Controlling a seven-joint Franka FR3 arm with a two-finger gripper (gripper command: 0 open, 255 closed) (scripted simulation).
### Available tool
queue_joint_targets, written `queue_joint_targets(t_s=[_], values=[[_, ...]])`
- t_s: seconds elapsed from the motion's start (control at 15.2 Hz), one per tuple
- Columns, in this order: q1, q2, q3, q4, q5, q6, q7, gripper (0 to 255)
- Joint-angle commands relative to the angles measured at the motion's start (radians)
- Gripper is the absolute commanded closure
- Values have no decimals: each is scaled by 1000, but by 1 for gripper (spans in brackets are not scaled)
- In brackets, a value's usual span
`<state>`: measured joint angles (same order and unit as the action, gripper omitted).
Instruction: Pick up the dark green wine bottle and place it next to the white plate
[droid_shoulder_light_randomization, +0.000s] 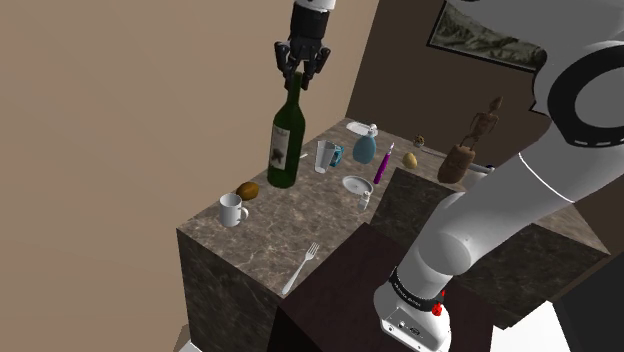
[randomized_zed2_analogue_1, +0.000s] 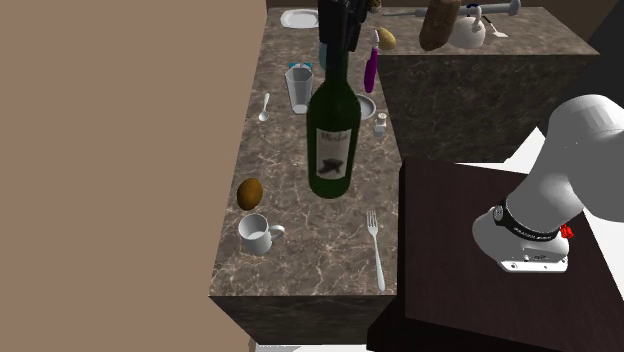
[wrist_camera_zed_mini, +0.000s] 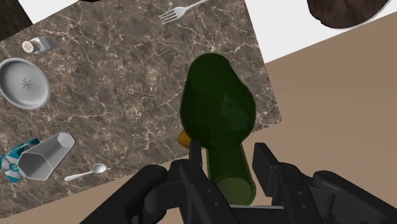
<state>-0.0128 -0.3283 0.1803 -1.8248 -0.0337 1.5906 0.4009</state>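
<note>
I have the gripper (droid_shoulder_light_randomization: 301, 78) clamped on the neck of the dark green bottle (droid_shoulder_light_randomization: 285, 140), which hangs above the counter (droid_shoulder_light_randomization: 270, 240). In the shoulder view, a white plate (droid_shoulder_light_randomization: 357, 185) lies at the bottle's four o'clock.

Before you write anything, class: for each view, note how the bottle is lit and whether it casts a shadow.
Shoulder view: even light, the wine bottle casts no shadow on the counter. Second exterior view: dimmer, the bottle reads near black, only its label pale. Wrist view: brightest green; foreshortening swells its shoulder.
</note>
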Motion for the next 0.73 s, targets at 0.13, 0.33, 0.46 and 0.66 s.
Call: queue_joint_targets(t_s=[0.13, 0.33, 0.46, 0.66], values=[[-2, 22, 1, 80, -4, -58, -2, 255], [-3, 40, 3, 140, -6, -100, -2, 255], [-3, 54, 4, 182, -9, -129, -3, 255], [-4, 76, 7, 249, -13, -173, -3, 255]])
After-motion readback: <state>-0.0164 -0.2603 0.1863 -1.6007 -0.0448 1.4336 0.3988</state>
